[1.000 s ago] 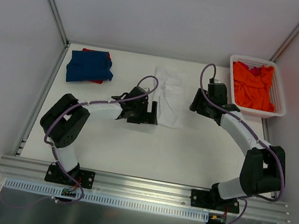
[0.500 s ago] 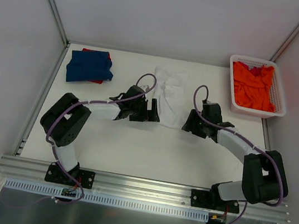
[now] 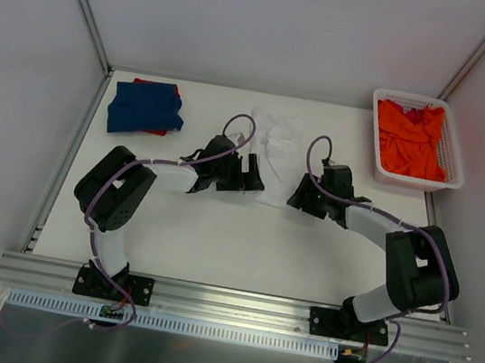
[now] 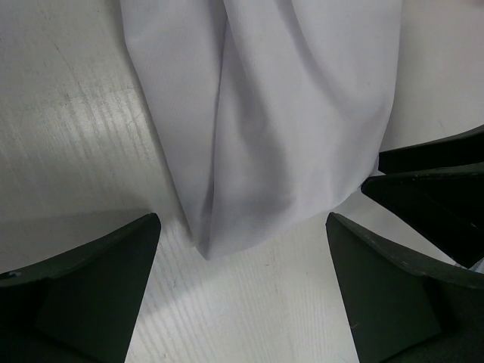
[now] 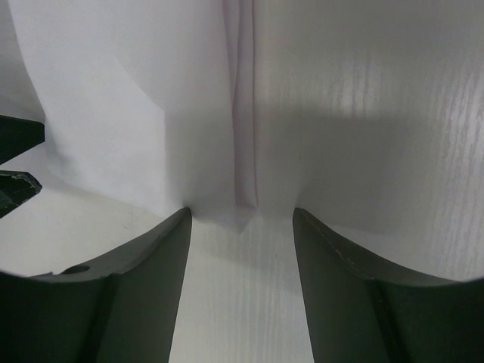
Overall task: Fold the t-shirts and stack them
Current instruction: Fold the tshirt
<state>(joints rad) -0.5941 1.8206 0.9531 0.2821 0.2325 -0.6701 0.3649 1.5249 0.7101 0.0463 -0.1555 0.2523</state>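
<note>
A white t-shirt (image 3: 276, 150) lies crumpled lengthwise in the middle of the table. My left gripper (image 3: 250, 179) is open at its near left corner, and the left wrist view shows that corner (image 4: 257, 136) just ahead of the wide-spread fingers (image 4: 91, 287). My right gripper (image 3: 296, 199) is open at the near right corner, where a folded hem (image 5: 242, 151) ends right at the fingertips (image 5: 151, 265). Neither holds cloth. A folded dark blue t-shirt (image 3: 146, 108) lies on a red one (image 3: 158, 87) at the back left. An orange t-shirt (image 3: 410, 141) fills the basket.
The white lattice basket (image 3: 418, 181) stands at the back right by the wall. The two grippers sit close together, each showing at the edge of the other's wrist view. Bare tabletop (image 3: 242, 245) lies between the shirt and the arm bases.
My right arm swung from beside the basket down and left to the white shirt's near right corner. The left gripper edged forward to the near left corner.
</note>
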